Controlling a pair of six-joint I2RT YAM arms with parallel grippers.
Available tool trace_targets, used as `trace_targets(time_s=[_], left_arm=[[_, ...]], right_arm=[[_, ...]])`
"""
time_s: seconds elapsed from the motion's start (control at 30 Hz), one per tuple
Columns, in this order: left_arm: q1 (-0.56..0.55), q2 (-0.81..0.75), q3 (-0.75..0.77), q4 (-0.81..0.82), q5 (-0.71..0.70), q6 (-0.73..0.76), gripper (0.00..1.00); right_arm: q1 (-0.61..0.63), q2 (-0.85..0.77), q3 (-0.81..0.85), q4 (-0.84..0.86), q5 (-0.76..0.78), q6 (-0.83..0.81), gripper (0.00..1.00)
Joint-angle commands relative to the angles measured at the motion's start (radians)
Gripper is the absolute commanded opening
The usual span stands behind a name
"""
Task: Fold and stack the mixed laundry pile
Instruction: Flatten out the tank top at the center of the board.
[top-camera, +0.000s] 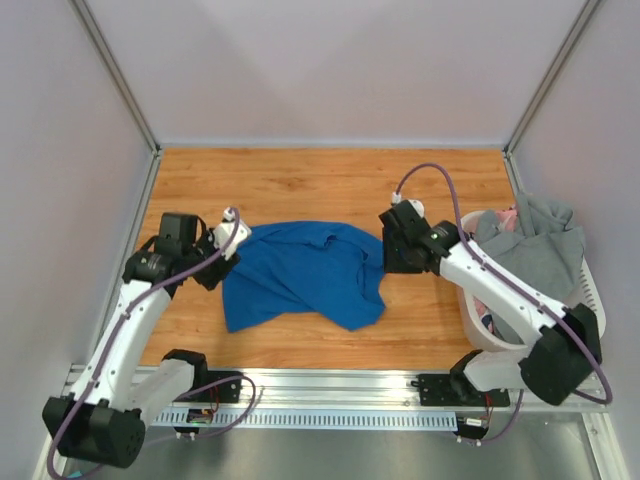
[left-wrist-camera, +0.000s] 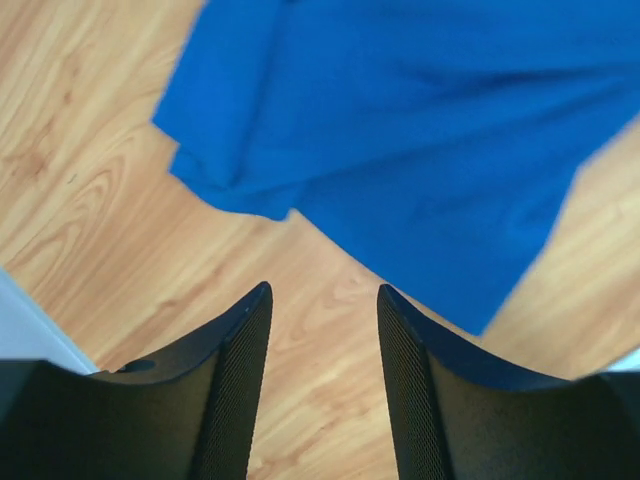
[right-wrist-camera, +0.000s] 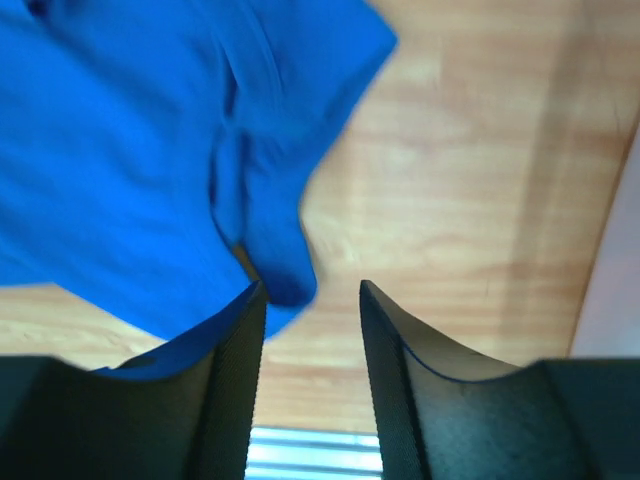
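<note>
Bright blue garment (top-camera: 305, 272) is spread crumpled at table centre, its edges folded over and one corner bunched at its 5 o'clock. Bare wooden table (top-camera: 300, 180) is seen around it. Left gripper (left-wrist-camera: 325, 300) is held at the garment's 9 o'clock edge, jaws parted narrowly, nothing between them. Right gripper (right-wrist-camera: 310, 295) is held at the 2 o'clock edge, jaws likewise parted. A blue fold lies well below its left finger; no contact is made. Only in the top view are a grey garment (top-camera: 540, 245) and a pink scrap (top-camera: 508, 216) seen, heaped in a white basket (top-camera: 596, 292) at the table's 3 o'clock. In the wrist views blue cloth and wood grain are shown close up.
</note>
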Motion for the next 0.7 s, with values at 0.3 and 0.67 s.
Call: trace_targets(time_s=[0.3, 0.67], left_arm=[[-0.269, -0.095, -0.455, 0.126, -0.155, 0.157, 0.66], [-0.307, 0.051, -0.518, 0.335, -0.176, 0.129, 0.58]], right_arm=[[0.092, -0.316, -0.55, 0.218, -0.202, 0.286, 0.48], [0.113, -0.276, -0.633, 0.491, -0.321, 0.31, 0.5]])
